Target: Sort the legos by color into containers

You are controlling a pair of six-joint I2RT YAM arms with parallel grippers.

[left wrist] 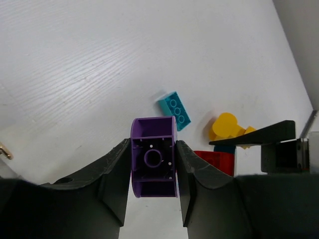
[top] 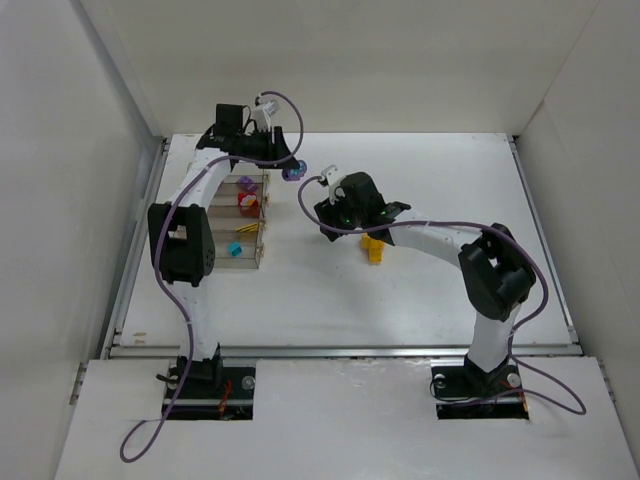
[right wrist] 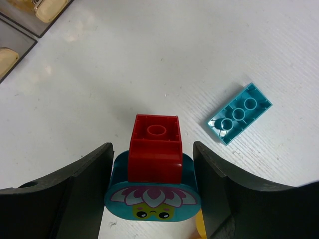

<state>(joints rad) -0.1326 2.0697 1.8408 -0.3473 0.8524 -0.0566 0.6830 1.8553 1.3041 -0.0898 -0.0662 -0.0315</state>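
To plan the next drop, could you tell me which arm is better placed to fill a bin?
Left. The left gripper holds a purple brick by the bins; the right gripper holds a teal brick with a red one on top, farther from them.

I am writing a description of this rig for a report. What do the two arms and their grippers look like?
Both the left arm and the right arm have white links, bulky black joint housings and black bases. A thin purple cable loops along each. The left gripper and the right gripper have matt black, curved fingers.
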